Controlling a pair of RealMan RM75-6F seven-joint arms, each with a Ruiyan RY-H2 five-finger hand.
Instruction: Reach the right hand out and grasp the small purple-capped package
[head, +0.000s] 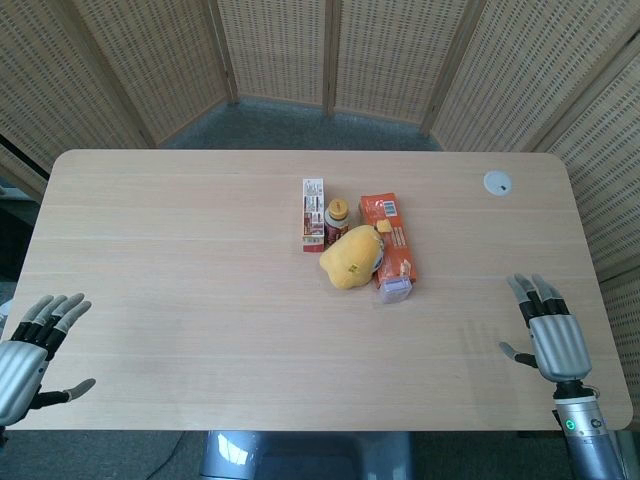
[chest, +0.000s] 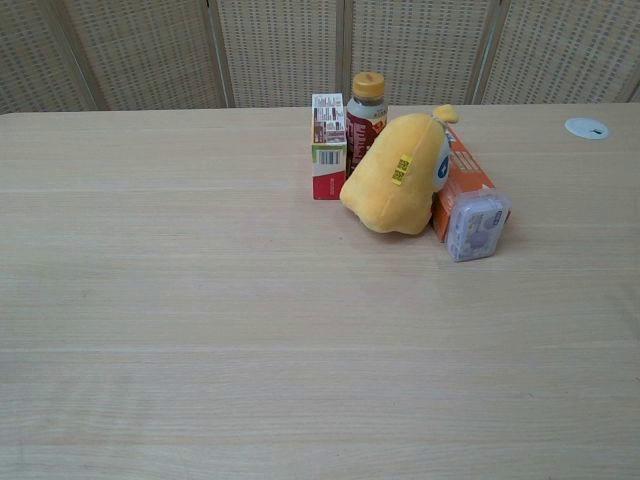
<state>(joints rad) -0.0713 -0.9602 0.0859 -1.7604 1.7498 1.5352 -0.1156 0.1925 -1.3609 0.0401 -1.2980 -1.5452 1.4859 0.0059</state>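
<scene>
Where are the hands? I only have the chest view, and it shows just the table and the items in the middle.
Observer: The head view shows the right hand open at the table's near right edge, well short of the purple-capped package.
Operator: And the left one?
Observer: The left hand is open at the near left corner, holding nothing.
Operator: Is anything blocking the right hand's way?
Observer: From above, bare table lies between them; the yellow plush toy sits on the package's other side.

No print on the carton (chest: 328, 146) or bottle (chest: 365, 107) is legible.
</scene>
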